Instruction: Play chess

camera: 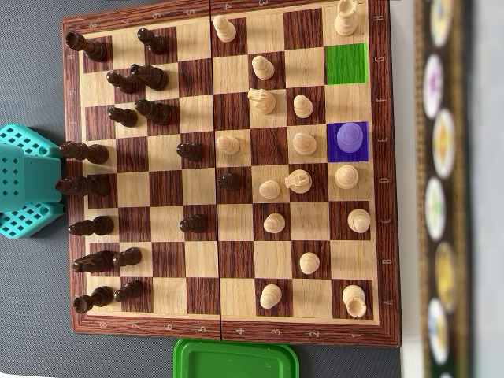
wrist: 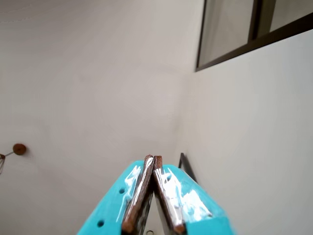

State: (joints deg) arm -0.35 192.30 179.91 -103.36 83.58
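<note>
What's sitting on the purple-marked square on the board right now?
In the overhead view a single light piece stands on the purple square and looks tinted purple itself. It hides the middle of that square. The green square is bare.

chessboard [camera: 228, 161]: glossy wood | hand [wrist: 152, 159]: shiny teal plastic

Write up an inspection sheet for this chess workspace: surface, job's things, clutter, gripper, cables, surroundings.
Surface: dark grey table under a wooden chessboard.
Job's things: dark pieces mostly on the overhead view's left, light pieces on the right; a green-tinted square, empty, and a purple-tinted square with a piece on it.
Clutter: green lid or tray at the bottom edge.
Gripper: gripper shut, empty, facing a wall in the wrist view.
Cables: nothing seen.
Surroundings: teal arm base left of the board; window frame.
</note>
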